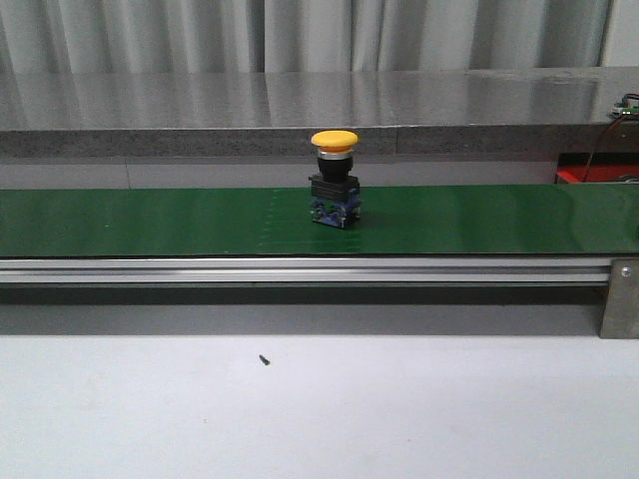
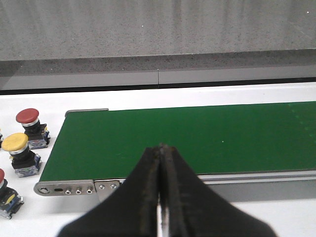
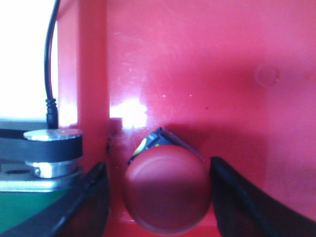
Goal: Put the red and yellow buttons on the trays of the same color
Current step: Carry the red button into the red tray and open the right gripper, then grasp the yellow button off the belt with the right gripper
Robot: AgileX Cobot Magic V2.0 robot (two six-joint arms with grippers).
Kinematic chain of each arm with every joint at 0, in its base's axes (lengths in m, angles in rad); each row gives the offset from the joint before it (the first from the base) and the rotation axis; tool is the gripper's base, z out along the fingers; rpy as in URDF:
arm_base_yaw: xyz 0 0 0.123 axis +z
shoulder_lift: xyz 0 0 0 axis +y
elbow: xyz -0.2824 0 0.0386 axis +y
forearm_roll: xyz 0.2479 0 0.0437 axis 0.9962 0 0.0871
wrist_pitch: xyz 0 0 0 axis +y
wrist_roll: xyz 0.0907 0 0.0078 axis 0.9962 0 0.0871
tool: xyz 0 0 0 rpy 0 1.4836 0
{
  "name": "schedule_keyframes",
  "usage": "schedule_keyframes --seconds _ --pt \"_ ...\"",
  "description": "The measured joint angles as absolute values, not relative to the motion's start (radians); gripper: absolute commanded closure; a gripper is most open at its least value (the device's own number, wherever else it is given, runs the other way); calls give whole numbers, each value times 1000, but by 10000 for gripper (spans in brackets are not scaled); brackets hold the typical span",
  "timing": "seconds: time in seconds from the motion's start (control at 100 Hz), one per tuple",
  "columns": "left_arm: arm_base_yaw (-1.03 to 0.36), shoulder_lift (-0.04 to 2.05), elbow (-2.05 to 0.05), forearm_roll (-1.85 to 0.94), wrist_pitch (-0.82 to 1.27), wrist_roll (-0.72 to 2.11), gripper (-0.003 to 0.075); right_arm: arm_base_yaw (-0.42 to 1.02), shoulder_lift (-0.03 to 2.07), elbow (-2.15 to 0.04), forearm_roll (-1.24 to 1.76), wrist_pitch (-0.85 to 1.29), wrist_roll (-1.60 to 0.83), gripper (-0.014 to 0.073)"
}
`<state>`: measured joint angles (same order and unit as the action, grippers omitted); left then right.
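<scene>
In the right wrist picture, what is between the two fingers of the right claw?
A red button, cap up, over the red tray. The right claw is open around it; contact cannot be told.

One yellow button (image 1: 333,179) is stood upright mid-belt (image 1: 150,225), cap on top. A red button (image 3: 165,192) is sat inside the red tray (image 3: 207,64), close to its wall. Off the belt's end, a red (image 2: 28,124) and a yellow (image 2: 18,152) spare are parked upright.
</scene>
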<state>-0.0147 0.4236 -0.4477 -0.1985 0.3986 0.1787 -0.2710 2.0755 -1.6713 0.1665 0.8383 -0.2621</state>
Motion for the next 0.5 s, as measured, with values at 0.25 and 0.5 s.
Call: schedule_keyframes --seconds 0.25,0.5 --pt "-15 424 -448 -198 399 179 739 -271 2028 -1671 143 848 -262 123" --pt "-15 424 -448 -198 399 179 740 -247 1847 -1671 148 944 -309 123"
